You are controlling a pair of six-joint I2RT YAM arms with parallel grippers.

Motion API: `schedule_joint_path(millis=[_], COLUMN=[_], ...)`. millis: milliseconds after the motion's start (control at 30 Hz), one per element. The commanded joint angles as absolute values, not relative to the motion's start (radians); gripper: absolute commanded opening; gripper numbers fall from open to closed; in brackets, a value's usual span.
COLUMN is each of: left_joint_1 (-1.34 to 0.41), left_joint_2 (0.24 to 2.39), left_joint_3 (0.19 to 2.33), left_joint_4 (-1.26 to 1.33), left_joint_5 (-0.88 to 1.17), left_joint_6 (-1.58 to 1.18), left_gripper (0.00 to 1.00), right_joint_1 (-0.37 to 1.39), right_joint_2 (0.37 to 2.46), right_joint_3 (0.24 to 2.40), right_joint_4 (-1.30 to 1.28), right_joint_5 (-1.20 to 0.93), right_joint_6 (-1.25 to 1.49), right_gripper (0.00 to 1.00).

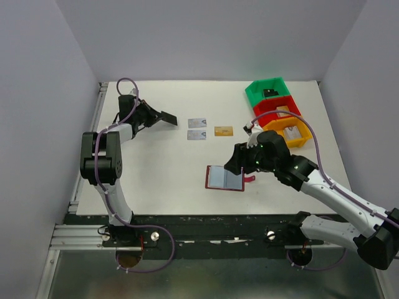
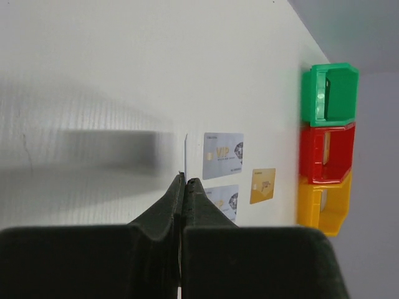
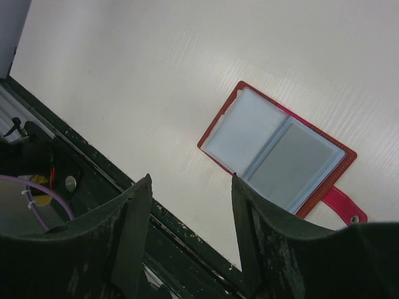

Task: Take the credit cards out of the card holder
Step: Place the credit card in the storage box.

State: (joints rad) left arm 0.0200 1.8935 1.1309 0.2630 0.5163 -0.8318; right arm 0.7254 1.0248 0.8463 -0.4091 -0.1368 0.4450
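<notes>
Three cards out, top view: two silver cards [image 1: 197, 122] and a gold card [image 1: 223, 131] lie flat mid-tabletop, toward the far edge, none overlapping.
Left gripper, top view: left gripper [image 1: 163, 117] is clenched on a black card [image 1: 169, 116], above the far left part of the tabletop, left of the silver pair.
Card holder, top view: card holder [image 1: 225, 178] lies open toward the near edge, right of centre; right gripper [image 1: 240, 163] hangs over its far right corner.
Left wrist view: jaws pinch the black card [image 2: 186, 152] edge-on; best lowered flat onto bare tabletop beside the silver cards [image 2: 222, 156], then let go.
Right wrist view: right gripper [image 3: 192, 187] is spread and holds nothing; in the card holder [image 3: 274, 152] the right pocket looks greyer, but I cannot tell whether a card sits inside.
</notes>
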Motion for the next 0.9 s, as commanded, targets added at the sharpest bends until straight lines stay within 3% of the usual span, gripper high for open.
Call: schedule_joint_path(millis=[0, 200, 467, 533, 733, 867], left_joint_1=[0.043, 0.043, 0.044, 0.043, 0.054, 0.078], left_joint_2=[1.971, 2.026, 2.052, 2.057, 2.051, 2.008], left_joint_3=[1.209, 1.244, 1.223, 1.213, 1.233, 1.243], left_joint_4=[0.270, 0.275, 0.268, 0.276, 0.233, 0.195], left_joint_5=[0.586, 0.627, 0.638, 0.641, 0.635, 0.606], left_joint_6=[-0.807, -0.799, -0.764, -0.762, -0.727, -0.726], left_gripper=[0.00, 0.01, 0.10, 0.15, 0.45, 0.57], right_joint_1=[0.727, 0.727, 0.727, 0.727, 0.727, 0.727], right_joint_2=[1.046, 1.077, 1.101, 1.103, 1.095, 1.086], right_joint_3=[0.868, 0.853, 0.876, 0.887, 0.897, 0.899], right_joint_4=[-0.385, -0.365, -0.376, -0.383, -0.408, -0.431], right_joint_5=[-0.178, -0.192, -0.184, -0.179, -0.150, -0.112], right_joint_6=[0.443, 0.448, 0.437, 0.431, 0.426, 0.425], right_gripper=[0.61, 0.61, 0.61, 0.61, 0.62, 0.63])
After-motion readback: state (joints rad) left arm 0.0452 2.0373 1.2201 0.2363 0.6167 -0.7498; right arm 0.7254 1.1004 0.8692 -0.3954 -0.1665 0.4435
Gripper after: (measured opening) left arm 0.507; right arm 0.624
